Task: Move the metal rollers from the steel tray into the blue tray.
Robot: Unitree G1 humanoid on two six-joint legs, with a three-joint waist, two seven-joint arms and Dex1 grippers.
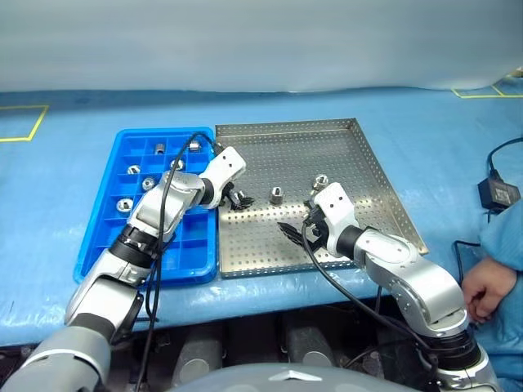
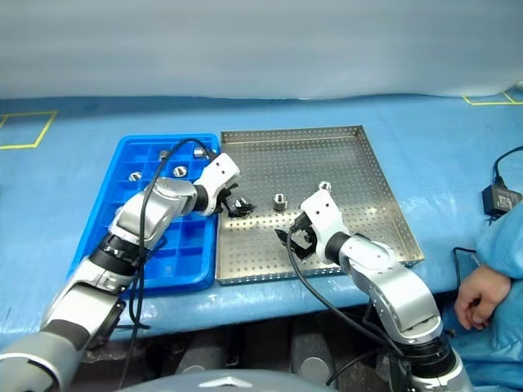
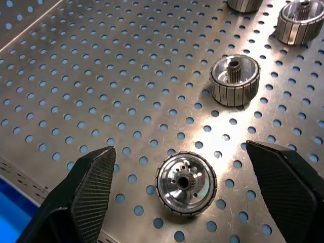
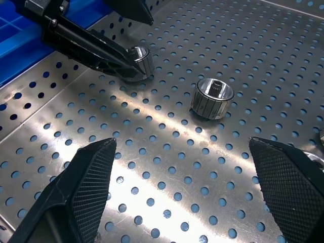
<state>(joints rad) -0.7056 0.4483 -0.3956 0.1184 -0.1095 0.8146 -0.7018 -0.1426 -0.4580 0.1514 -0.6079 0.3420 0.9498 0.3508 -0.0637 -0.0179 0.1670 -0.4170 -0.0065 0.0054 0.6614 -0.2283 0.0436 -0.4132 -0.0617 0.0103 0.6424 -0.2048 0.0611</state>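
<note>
Your steel tray (image 1: 343,163) is a flat sheet of grey metal, punched all over with small round holes and edged by a low raised rim; it sits on the blue-covered tabletop (image 1: 73,163) with the blue tray (image 1: 102,237) touching its left side, a glossy plastic piece divided into small square compartments. Several compartments toward its far end already hold metal rollers (image 1: 133,170), each a short shiny silver cylinder with ribbed sides and a central hole. On the steel tray you have three rollers in the head views: one (image 1: 276,194) near the middle, one (image 1: 320,180) farther right just beyond your right wrist, and one (image 3: 186,184) near the tray's left edge, lying between the fingers of your left gripper (image 1: 238,199). That gripper reaches across from over the blue tray, angled downward and to the right, with its textured black fingers (image 3: 88,187) spread wide on either side of the roller and not touching it. Your right gripper (image 1: 292,231) hangs low over the nearer part of the steel tray, pointing left and slightly down, its jaws also wide and holding nothing. A person's hand (image 1: 484,287) rests at the tabletop's right edge, beside a black cable and adapter (image 1: 498,193).
</note>
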